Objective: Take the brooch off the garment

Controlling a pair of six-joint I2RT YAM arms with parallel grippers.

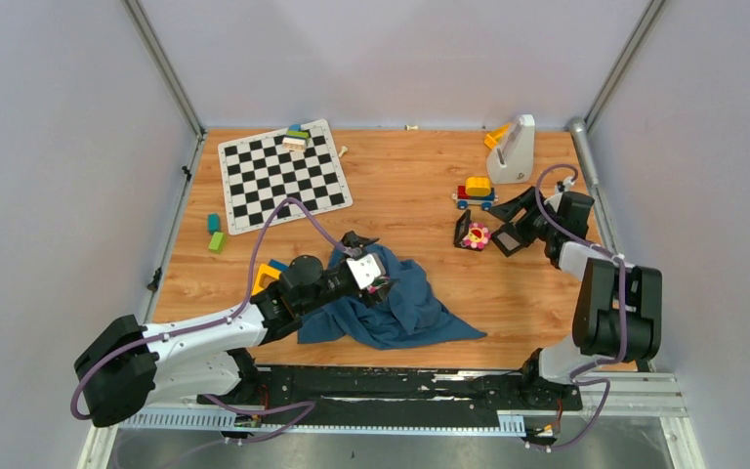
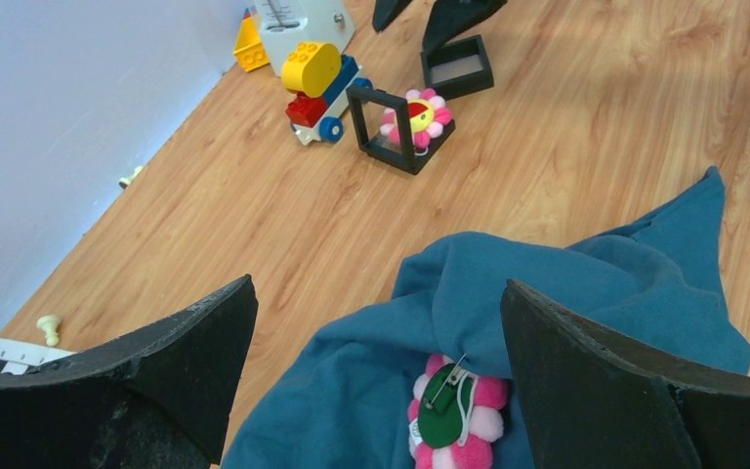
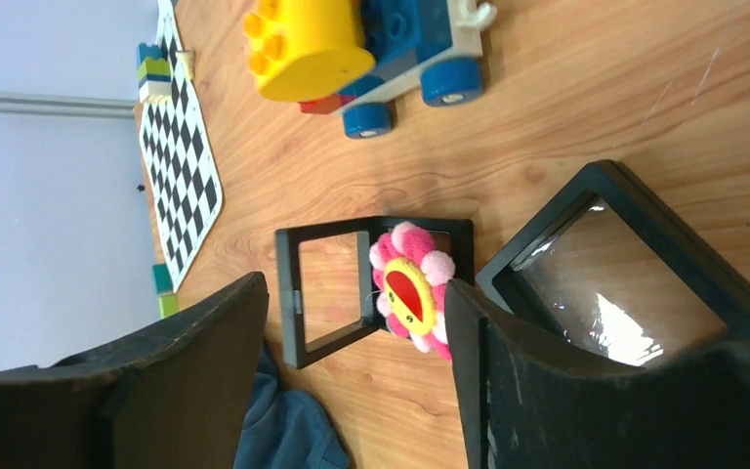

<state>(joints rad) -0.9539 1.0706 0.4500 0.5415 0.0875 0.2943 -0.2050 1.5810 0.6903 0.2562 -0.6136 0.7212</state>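
the job is done: the brooch lies on the blue garment, which is heaped at the middle of the near edge of the desk. in the left wrist view it shows its green back with a metal pin across it and pink and white petals round the rim, tucked against a fold of the cloth; whether the pin goes through the fabric i cannot tell. the left claw hangs right over it with its fingers wide apart, one on either side of the brooch, holding nothing. what is left, as i judge it, is only to draw both claws away. the right claw is also spread apart and empty, out toward the right edge of the desk, above two black cases. the hinged frame case stands open with a second flower in it, pink and white petals round a yellow face with a red mouth. just beside it, the other case has a clear film across it and looks empty.
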